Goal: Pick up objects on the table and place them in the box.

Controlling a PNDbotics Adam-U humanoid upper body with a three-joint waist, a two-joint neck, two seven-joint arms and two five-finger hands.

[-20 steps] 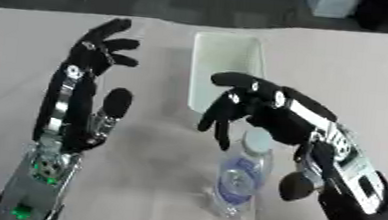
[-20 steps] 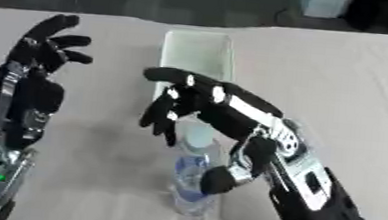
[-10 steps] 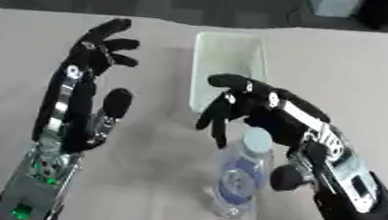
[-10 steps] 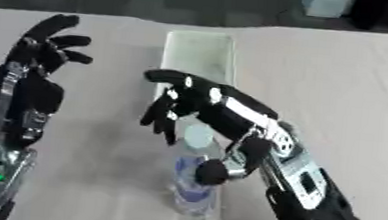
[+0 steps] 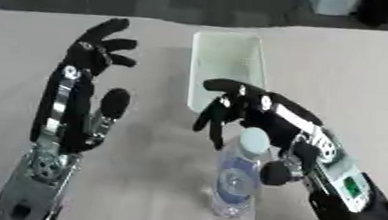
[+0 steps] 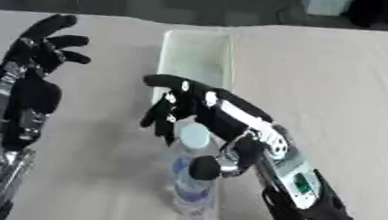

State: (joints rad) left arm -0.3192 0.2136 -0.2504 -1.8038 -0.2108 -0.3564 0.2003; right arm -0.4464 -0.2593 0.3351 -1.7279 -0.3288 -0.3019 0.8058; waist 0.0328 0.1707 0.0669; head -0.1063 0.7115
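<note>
On the left, left hand (image 5: 97,56) raised above the table (image 5: 148,178), palm toward the middle, fingers spread apart and only a little bent, thumb out to the right; nothing held in it; black and silver forearm running down to the near left corner.

In the middle, far side, a pale rectangular box (image 5: 226,59) lying on the table, long side pointing away, inside looking empty as far as can be seen; near end of it partly hidden behind the right hand.

Nearer, a clear plastic bottle (image 5: 233,183) standing upright on the table, white cap on top, a blue label around the lower body; placed just near of the box, not inside it.

On the right, right hand (image 5: 246,111) reaching in from the near right corner, held just behind the top of the bottle, fingers bent downward but apart, not closed on the bottle; fingertips hanging just left of the cap; whether touching the cap, cannot tell.
</note>
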